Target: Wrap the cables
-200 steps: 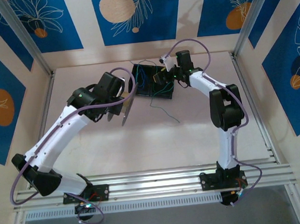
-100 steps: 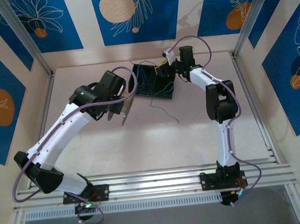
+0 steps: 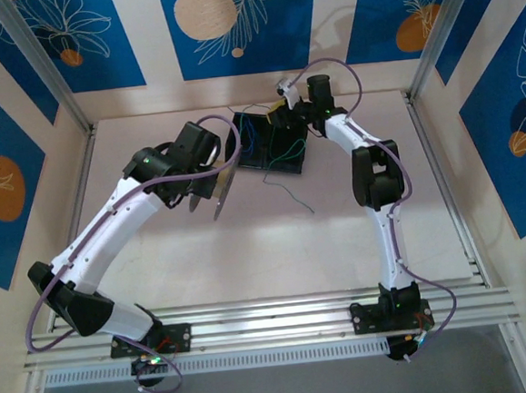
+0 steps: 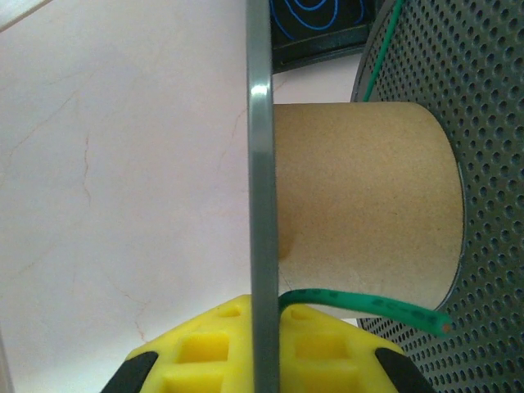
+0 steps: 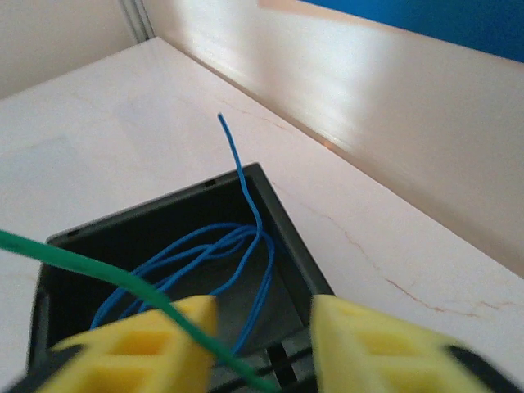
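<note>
While hovering just above the black tray [image 5: 288, 246] with yellow fingers [image 5: 139, 344] only partly open, shows the right gripper [image 5: 264, 315] closing. Inside the tray, loosely coiled: blue cables [image 5: 176, 258], one end poking up past the far wall. Slanting across the tray's near side in front of those fingers: green cable [image 5: 98, 270]. Just beside the tray, on the left arm's side, pinched firmly between the pads [image 4: 196, 352] of the left gripper [image 4: 260, 327]: thin flange of a spool [image 4: 360, 196], a green cable end lying close under its cardboard core, perforated outer flange beyond
</note>
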Robot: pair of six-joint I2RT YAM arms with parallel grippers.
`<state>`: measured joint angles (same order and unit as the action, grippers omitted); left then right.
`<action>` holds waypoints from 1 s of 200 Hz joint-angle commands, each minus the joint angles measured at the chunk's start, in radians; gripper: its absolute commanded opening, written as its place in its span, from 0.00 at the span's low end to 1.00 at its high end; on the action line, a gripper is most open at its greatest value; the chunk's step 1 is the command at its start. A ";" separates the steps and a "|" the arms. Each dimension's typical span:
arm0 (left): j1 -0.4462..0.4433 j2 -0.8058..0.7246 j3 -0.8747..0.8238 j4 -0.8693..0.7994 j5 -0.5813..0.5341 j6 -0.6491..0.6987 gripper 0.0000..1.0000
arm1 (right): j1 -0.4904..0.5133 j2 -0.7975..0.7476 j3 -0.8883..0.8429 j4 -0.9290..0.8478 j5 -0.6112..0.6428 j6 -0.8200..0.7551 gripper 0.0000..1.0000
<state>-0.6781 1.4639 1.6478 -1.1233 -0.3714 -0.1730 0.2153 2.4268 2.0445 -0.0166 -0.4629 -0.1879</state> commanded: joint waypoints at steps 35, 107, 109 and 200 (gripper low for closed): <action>0.023 0.006 0.032 0.039 0.000 -0.008 0.00 | 0.016 -0.050 -0.018 -0.011 0.002 -0.010 0.00; 0.060 0.073 0.032 0.087 -0.061 -0.051 0.00 | 0.070 -0.386 -0.282 0.077 0.167 -0.011 0.00; 0.061 0.079 0.034 0.088 -0.063 -0.052 0.00 | 0.073 -0.393 -0.283 0.072 0.166 -0.011 0.00; 0.251 0.233 0.230 0.105 -0.109 -0.274 0.00 | 0.246 -0.816 -0.579 0.061 0.068 -0.069 0.00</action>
<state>-0.4824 1.6997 1.7794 -1.0554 -0.4297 -0.3420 0.4122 1.7142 1.5574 0.0402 -0.3389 -0.2169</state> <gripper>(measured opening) 0.073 0.053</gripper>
